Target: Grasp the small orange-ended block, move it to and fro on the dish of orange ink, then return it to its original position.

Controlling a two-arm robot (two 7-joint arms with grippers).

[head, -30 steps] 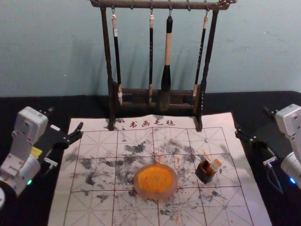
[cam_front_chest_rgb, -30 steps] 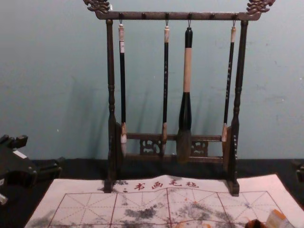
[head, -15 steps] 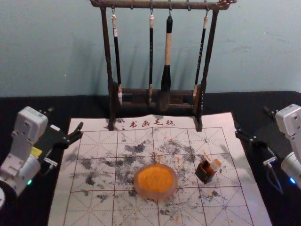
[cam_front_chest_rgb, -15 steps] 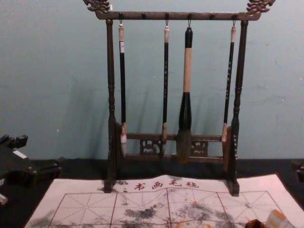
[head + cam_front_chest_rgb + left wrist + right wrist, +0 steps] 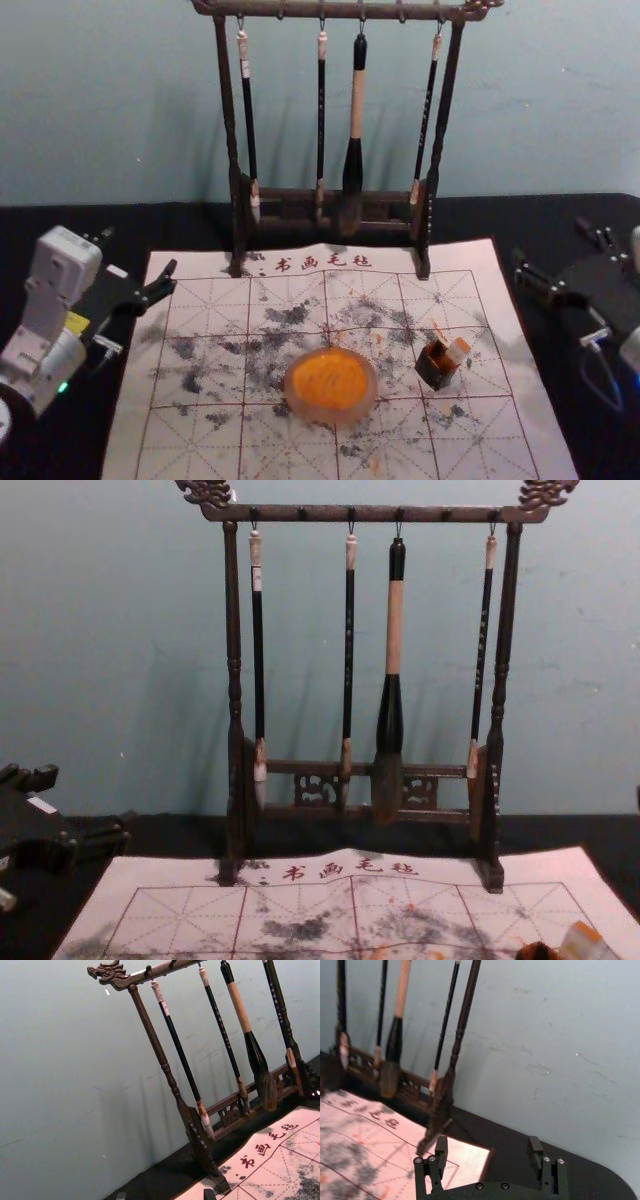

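Right of the round orange-ink dish (image 5: 330,382), the small pale orange-ended block (image 5: 457,350) leaned at a dark square box (image 5: 436,369), so the black right gripper (image 5: 550,242), empty and spread farther right, needed to match that tilt and pinch lightly, the black left gripper (image 5: 139,251) idle, released, leftward.

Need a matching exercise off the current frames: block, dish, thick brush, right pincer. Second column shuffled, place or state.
Column 1
1. orange-ended block
2. ink dish
3. thick brush
4. right pincer

Column 2
A. hanging from the rack
B. open, beyond the mat's right edge
C. tilted, at the small dark box
D. on the mat, orange inside

Pairs: 1-C, 2-D, 3-A, 4-B
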